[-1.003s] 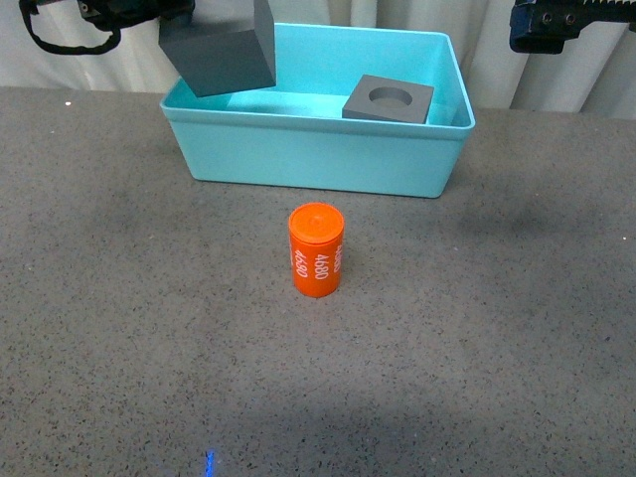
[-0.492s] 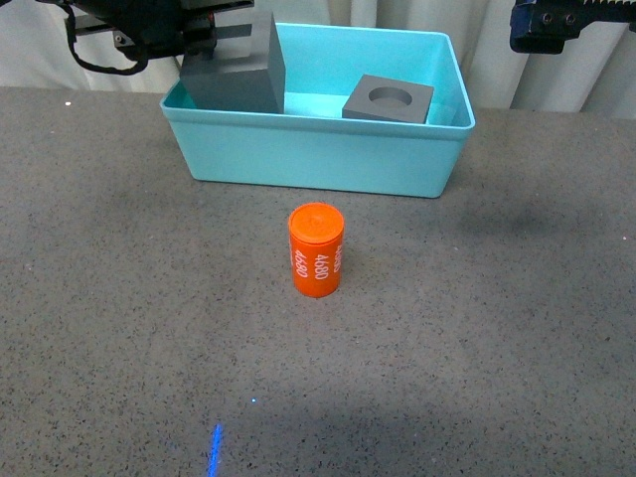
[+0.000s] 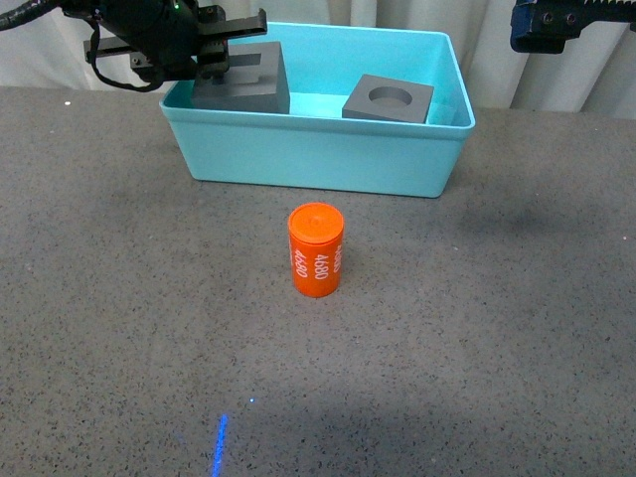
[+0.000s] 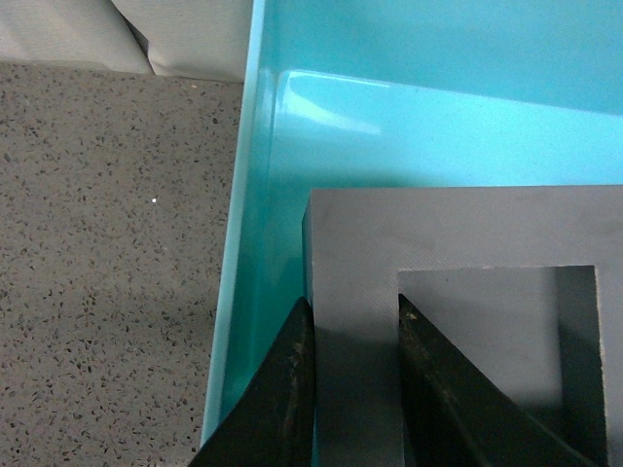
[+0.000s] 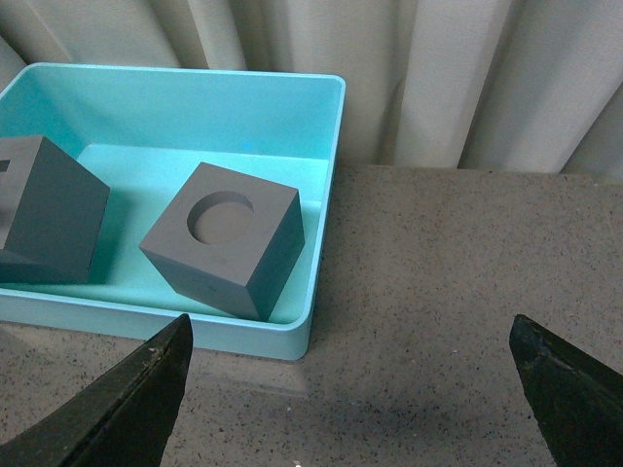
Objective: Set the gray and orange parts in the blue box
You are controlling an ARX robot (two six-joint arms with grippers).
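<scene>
Gray foam goes into the bin: the left gripper (image 3: 231, 45) stays clenched on one wall of the square-recess cube (image 3: 243, 78), one finger on the outer face and the other down inside the recess. A second ago the cube hung tilted above the left end of the blue box (image 3: 318, 149). Now it sits level and low within that end, close to the side wall. Whether it rests fully on the floor of the box cannot be told from these views.

That appears to leave the second of three parts all but delivered, with only the letting go to come. The round-recess cube (image 3: 389, 99) already lies inside the box at its other end, well apart from the first. The orange cylinder (image 3: 317, 251), printed "4680", stands upright on the speckled tabletop (image 3: 477, 328) in front of the box, untouched.

The right gripper (image 5: 350, 341) hangs spread wide and empty, raised near the right end of the box, with a pale curtain (image 5: 438, 78) behind. Nothing stands between either arm and the cylinder. The main hazard looks to be the inner finger dragging the foam back up as it withdraws. A thin blue light streak (image 3: 221, 442) marks the near table.
</scene>
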